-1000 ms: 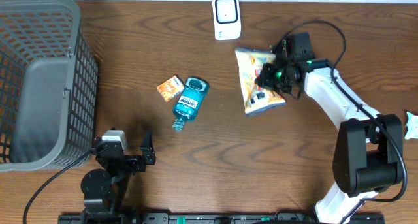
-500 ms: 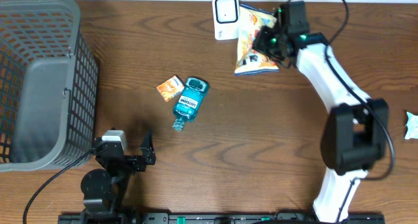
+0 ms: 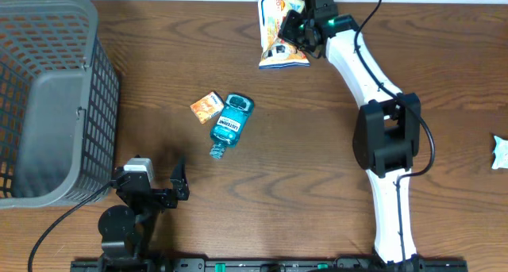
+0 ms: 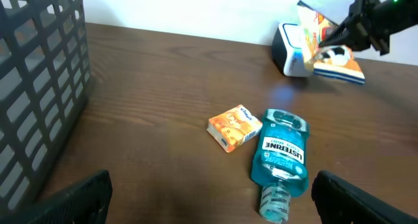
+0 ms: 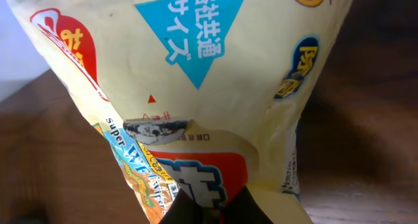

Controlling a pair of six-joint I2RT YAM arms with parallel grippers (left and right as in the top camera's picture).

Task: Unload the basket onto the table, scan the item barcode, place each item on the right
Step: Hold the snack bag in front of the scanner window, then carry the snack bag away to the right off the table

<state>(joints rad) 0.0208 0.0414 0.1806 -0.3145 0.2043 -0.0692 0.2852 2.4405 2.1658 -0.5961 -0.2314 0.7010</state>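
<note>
The yellow crinkly wet wipes pack with orange and blue print (image 3: pixel 279 30) is at the far edge of the brown wooden table (image 3: pixel 333 153), a little right of the middle; it covers most of the small white box scanner (image 4: pixel 289 51); its long side runs from the far edge toward the near edge, and its blue and white end points to the near side. The right gripper (image 3: pixel 297 28) pinches the pack's right side with its fingers (image 5: pixel 208 209) pressed on the wrapper. The left gripper (image 3: pixel 179 185) sits near the near edge on the left, fingers (image 4: pixel 81 196) spread wide, holding nothing. A small orange cardboard box (image 3: pixel 207 106) and a blue see-through mouthwash bottle (image 3: pixel 230 123) lie just beside each other mid-table; the bottle's cap points to the near edge. A grey plastic mesh basket (image 3: pixel 48 97) fills the far left corner; bare wood lies between the bottle and the right arm.
</note>
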